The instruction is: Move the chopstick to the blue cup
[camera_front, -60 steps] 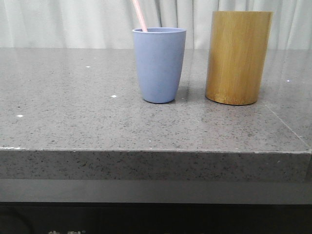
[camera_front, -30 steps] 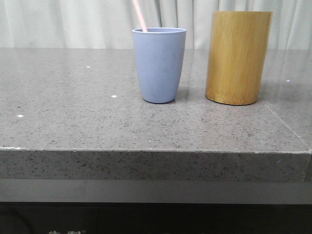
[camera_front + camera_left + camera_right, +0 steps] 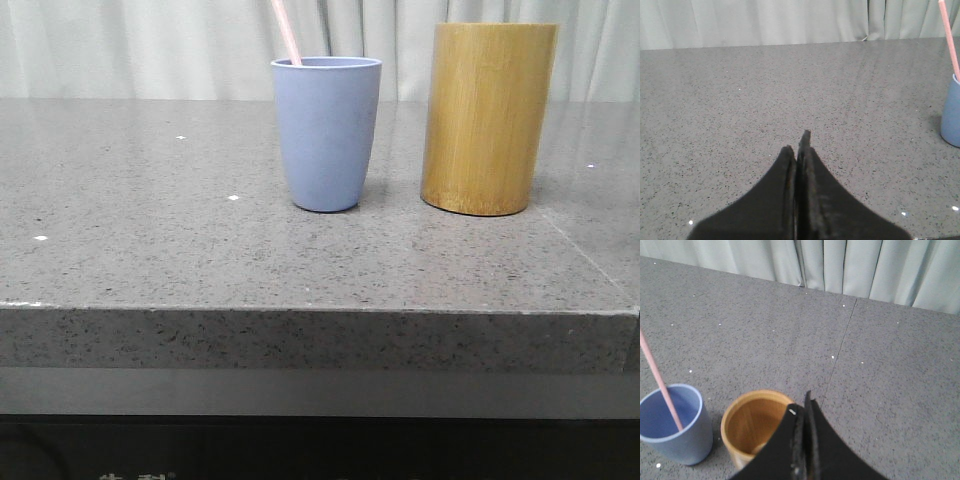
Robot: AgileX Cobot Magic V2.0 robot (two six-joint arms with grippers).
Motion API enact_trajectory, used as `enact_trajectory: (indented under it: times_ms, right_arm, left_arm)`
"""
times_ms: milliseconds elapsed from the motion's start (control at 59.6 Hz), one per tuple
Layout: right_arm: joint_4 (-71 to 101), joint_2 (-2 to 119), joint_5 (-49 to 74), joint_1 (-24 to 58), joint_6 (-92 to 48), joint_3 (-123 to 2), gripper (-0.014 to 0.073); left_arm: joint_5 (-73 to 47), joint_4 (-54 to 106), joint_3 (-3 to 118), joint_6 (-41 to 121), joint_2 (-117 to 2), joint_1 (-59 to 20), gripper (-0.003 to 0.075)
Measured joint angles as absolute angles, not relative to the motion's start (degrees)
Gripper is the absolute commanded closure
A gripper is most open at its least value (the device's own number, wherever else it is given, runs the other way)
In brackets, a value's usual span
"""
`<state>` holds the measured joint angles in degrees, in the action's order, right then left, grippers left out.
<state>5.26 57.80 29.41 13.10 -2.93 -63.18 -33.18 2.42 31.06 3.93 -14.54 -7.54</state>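
Note:
The blue cup [image 3: 327,133] stands upright mid-table. A pale pink chopstick [image 3: 287,32] leans out of its left rim and runs off the top of the front view. The cup [image 3: 674,423] and chopstick [image 3: 660,381] also show in the right wrist view, and at the edge of the left wrist view [image 3: 952,112]. My left gripper [image 3: 799,142] is shut and empty, low over bare table to the cup's left. My right gripper [image 3: 803,402] is shut and empty, raised beside the bamboo holder. Neither gripper shows in the front view.
A tall yellow-brown bamboo cylinder [image 3: 489,117] stands just right of the blue cup; its open top [image 3: 757,422] looks empty of sticks. A pale curtain [image 3: 150,45] hangs behind the grey speckled table [image 3: 150,250]. The table's front edge is near the camera.

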Motion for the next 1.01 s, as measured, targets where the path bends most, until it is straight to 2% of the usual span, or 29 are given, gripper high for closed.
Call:
enact_trajectory:
  times_ms: [352, 570, 755, 1006]
  right_arm:
    - [5.26, 36.09, 18.10, 13.01, -2.93, -39.38, 0.0706]
    - [5.26, 23.72, 13.68, 13.01, -2.93, -29.24, 0.0706]
    - [5.26, 17.08, 13.35, 13.01, -2.93, -24.64, 0.0706]
    - [5.26, 16.07, 12.99, 13.01, -2.93, -24.05, 0.0706]
  left_arm:
    - [-33.18, 2.42, 31.06, 3.93, -14.54, -7.54, 0.0739]
    - [-33.18, 2.42, 31.06, 3.93, -14.54, -7.54, 0.0739]
    - [-33.18, 2.42, 31.06, 3.93, -14.54, -7.54, 0.0739]
    - [-33.18, 2.42, 31.06, 3.93, -14.54, -7.54, 0.0739]
